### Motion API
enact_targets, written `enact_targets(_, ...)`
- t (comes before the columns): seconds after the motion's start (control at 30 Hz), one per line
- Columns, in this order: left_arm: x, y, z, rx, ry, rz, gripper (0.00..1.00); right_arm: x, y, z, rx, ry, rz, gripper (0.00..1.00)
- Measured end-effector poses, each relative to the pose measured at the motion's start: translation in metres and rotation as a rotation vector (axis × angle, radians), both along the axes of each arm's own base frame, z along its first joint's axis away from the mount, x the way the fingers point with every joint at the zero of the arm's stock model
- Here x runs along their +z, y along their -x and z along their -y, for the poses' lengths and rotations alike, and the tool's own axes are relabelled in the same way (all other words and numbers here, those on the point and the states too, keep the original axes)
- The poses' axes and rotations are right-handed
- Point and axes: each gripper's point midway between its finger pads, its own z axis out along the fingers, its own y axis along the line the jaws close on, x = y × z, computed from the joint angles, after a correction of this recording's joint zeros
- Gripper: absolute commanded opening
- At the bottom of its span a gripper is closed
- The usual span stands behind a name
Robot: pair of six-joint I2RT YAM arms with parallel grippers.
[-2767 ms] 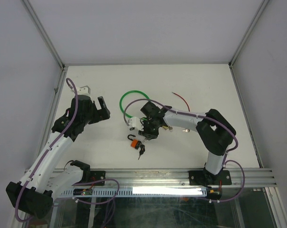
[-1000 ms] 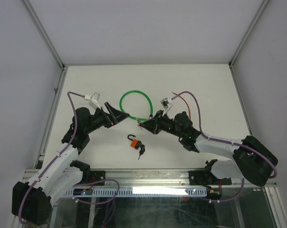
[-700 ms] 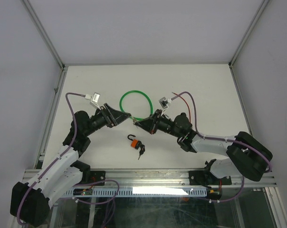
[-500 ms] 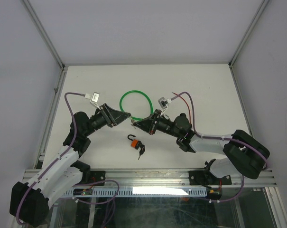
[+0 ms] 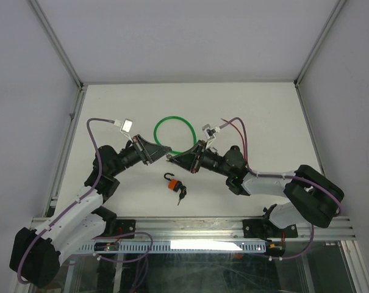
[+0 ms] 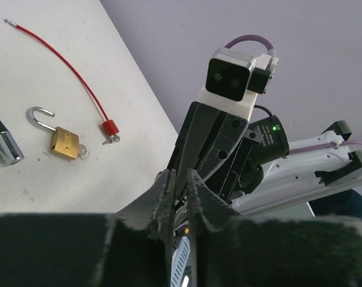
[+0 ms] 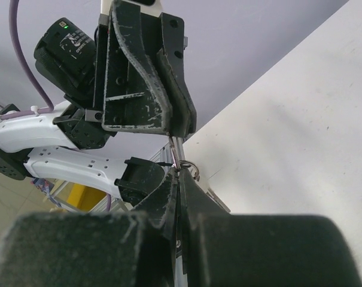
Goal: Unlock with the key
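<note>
In the top view my two grippers meet tip to tip above the table's middle. My right gripper (image 5: 172,157) (image 7: 179,173) is shut on a small silver key (image 7: 178,154) with a wire ring (image 7: 190,168). The key's far end runs up between the fingertips of my left gripper (image 5: 163,152) (image 7: 175,134) (image 6: 179,174), whose jaws stand narrowly shut on it. An orange and black padlock (image 5: 174,183) lies on the table below them, with keys (image 5: 182,195) beside it. A brass padlock (image 6: 64,142) with its shackle open lies farther right.
A green cable loop (image 5: 174,131) lies behind the grippers, with its silver end (image 6: 4,147) near the brass padlock. A red cable lock (image 5: 234,128) (image 6: 67,66) lies at the back right. Metal frame posts and walls border the white table (image 5: 111,110).
My left gripper has moved right to the right gripper's tip and its jaws have closed around the key. The right gripper edged left, still shut on the key.
</note>
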Motion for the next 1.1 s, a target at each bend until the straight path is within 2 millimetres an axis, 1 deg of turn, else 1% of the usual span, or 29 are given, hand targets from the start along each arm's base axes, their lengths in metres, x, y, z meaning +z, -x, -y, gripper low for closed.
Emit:
enact_targets(0.07, 0.0, 0.0, 0.001, 0.001, 0.0, 0.009, 0.0, 0.002, 0.001, 0.0, 0.007, -0.006, 0.007, 0.0)
enact_targets(0.1, 0.0, -0.002, 0.001, 0.008, -0.003, 0.013, 0.0, 0.003, 0.002, 0.0, 0.011, -0.01, 0.012, 0.01)
enact_targets(0.17, -0.001, -0.003, 0.0, 0.013, -0.004, 0.012, 0.0, 0.005, 0.003, 0.0, 0.017, -0.016, 0.021, 0.11)
enact_targets(0.23, -0.001, -0.003, 0.001, 0.014, -0.013, 0.024, 0.0, 0.005, 0.003, 0.0, 0.017, -0.011, 0.03, 0.22)
enact_targets(0.3, -0.003, -0.003, 0.001, 0.014, -0.04, 0.036, 0.0, 0.003, 0.003, 0.0, 0.013, 0.001, 0.043, 0.32)
enact_targets(0.4, -0.002, -0.006, 0.0, 0.017, -0.095, 0.06, 0.0, 0.009, 0.004, 0.004, 0.003, 0.013, 0.093, 0.38)
enact_targets(0.5, 0.009, -0.008, 0.0, 0.02, -0.133, 0.111, 0.0, 0.021, 0.005, 0.012, -0.009, 0.01, 0.149, 0.44)
enact_targets(0.63, 0.023, -0.005, 0.001, 0.0, -0.166, 0.191, 0.0, 0.034, 0.005, 0.019, -0.017, 0.0, 0.204, 0.46)
enact_targets(0.83, 0.027, 0.007, 0.008, -0.057, -0.185, 0.251, 0.0, 0.048, 0.007, 0.014, 0.016, -0.03, 0.239, 0.46)
enact_targets(1.0, 0.029, 0.013, 0.012, -0.088, -0.179, 0.267, 0.0, 0.052, 0.008, 0.008, 0.05, -0.049, 0.242, 0.45)
enact_targets(1.1, 0.032, 0.013, 0.012, -0.088, -0.172, 0.276, 0.0, 0.05, 0.009, 0.006, 0.064, -0.054, 0.231, 0.41)
